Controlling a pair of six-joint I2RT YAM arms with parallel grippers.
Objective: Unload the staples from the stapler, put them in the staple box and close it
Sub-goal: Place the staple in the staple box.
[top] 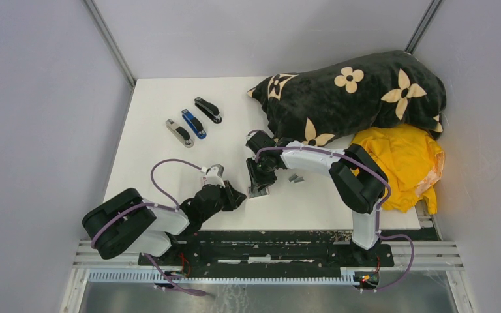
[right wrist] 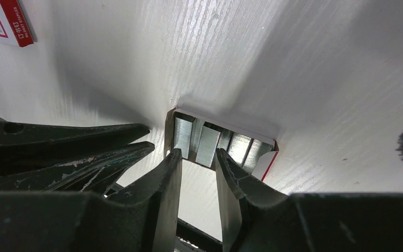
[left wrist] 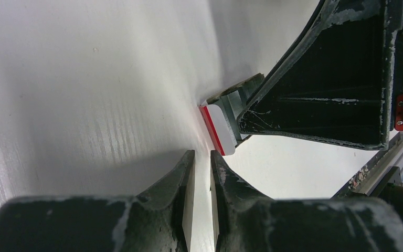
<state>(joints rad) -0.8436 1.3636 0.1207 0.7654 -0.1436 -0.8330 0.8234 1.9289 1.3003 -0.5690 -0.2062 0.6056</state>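
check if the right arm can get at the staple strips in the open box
Probably yes. The right fingers sit just short of the open box, whose mouth faces them with the staple strips exposed; nothing lies between. The left fingers sit off to one side.

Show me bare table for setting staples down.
Bare: the table's left strip between staplers and left arm; the near edge below the loose staples. Crowded: the middle, both arms around the open box; blanket and yellow cloth fill the right.
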